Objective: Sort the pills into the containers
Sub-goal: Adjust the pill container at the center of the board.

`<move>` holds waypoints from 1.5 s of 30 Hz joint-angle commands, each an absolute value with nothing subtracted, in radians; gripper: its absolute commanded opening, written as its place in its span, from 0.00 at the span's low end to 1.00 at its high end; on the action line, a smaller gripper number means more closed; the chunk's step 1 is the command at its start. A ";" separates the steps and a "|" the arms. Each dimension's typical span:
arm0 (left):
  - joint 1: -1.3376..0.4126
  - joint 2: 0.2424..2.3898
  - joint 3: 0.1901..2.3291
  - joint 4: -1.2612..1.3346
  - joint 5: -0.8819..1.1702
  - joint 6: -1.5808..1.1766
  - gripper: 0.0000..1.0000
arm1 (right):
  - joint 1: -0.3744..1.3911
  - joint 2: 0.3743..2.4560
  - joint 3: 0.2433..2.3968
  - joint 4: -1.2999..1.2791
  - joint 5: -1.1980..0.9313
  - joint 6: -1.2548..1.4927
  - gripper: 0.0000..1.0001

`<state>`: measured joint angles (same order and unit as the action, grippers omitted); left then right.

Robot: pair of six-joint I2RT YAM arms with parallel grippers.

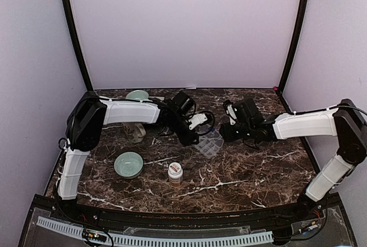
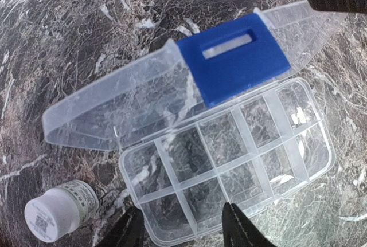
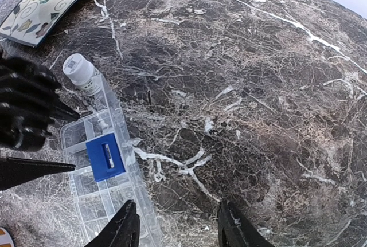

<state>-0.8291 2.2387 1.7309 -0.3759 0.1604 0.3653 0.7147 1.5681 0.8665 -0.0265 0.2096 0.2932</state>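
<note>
The container (image 1: 209, 142), a clear compartmented box (image 2: 229, 144), lies open on the marble between both arms. Its lid (image 2: 114, 104), with a blue label (image 2: 235, 58), is tilted up. Two small white pills (image 2: 298, 118) rest in a far-right compartment; the other compartments look empty. My left gripper (image 2: 183, 230) is open, its fingertips astride the box's near end, nothing visibly pinched. My right gripper (image 3: 178, 227) hangs open over bare marble, just right of the box (image 3: 74, 132). In the top view the left gripper (image 1: 192, 137) and right gripper (image 1: 225, 132) flank the box.
A white-capped bottle (image 2: 57, 210) lies beside the box's left corner. It stands nearer the front. Pale green bowls sit at front left (image 1: 128, 164) and back left (image 1: 137, 95). A flowered plate (image 3: 40, 0) shows in the right wrist view.
</note>
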 commanded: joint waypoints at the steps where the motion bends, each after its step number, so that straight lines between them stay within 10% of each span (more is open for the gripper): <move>1: -0.824 2.244 1.755 -0.416 0.169 0.379 0.48 | 0.719 1.583 0.891 -0.045 0.238 0.297 0.47; 45: -0.813 2.270 1.761 -0.417 0.227 0.355 0.44 | 0.747 1.676 0.895 0.024 0.279 0.468 0.47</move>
<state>-0.8207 2.2665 1.7615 -0.4019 0.2081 0.3573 0.7723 1.6707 0.8841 -0.0036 0.2478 0.4557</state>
